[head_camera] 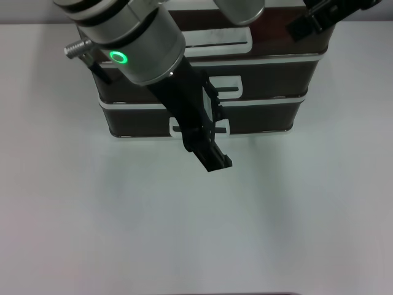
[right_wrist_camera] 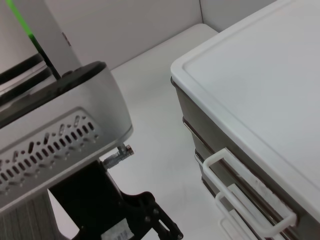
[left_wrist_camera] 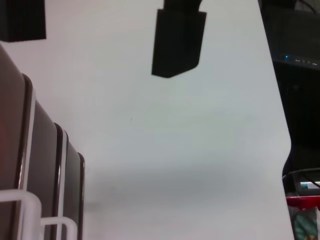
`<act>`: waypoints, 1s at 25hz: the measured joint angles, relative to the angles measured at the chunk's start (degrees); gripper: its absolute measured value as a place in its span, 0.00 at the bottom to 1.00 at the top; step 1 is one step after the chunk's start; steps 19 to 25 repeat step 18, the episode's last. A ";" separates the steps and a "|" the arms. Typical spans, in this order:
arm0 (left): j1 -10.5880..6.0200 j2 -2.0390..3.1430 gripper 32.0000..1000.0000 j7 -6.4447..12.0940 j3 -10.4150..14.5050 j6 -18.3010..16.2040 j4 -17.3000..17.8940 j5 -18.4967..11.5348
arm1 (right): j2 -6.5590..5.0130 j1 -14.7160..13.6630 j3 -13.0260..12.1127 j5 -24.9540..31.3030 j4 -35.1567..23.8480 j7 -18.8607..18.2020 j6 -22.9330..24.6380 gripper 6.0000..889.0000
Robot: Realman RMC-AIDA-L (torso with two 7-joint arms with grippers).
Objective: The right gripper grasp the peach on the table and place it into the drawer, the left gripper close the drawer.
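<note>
the left gripper [head_camera: 207, 153] hangs over the table [head_camera: 196, 233] just in front of the drawers, its jaws open and empty; the right gripper [head_camera: 319, 18] sits up by the cabinet's far corner — can't tell its jaws. no peach shows, and the drawer [head_camera: 202, 77] looks shut or nearly so — if it isn't fully home, pulling away would leave it ajar.

One drawer unit [head_camera: 209, 80] with three drawers, three white handles, on one table [head_camera: 196, 221], and two grippers.

Smoky-brown translucent plastic drawer unit [head_camera: 270, 80] on plain white table [head_camera: 196, 221], far side; black left gripper [head_camera: 209, 153] before it.
</note>
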 joint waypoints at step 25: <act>0.13 -0.18 0.84 0.34 0.39 0.00 -0.03 0.46 | 0.00 0.03 -0.82 -0.20 0.00 0.01 0.09 0.94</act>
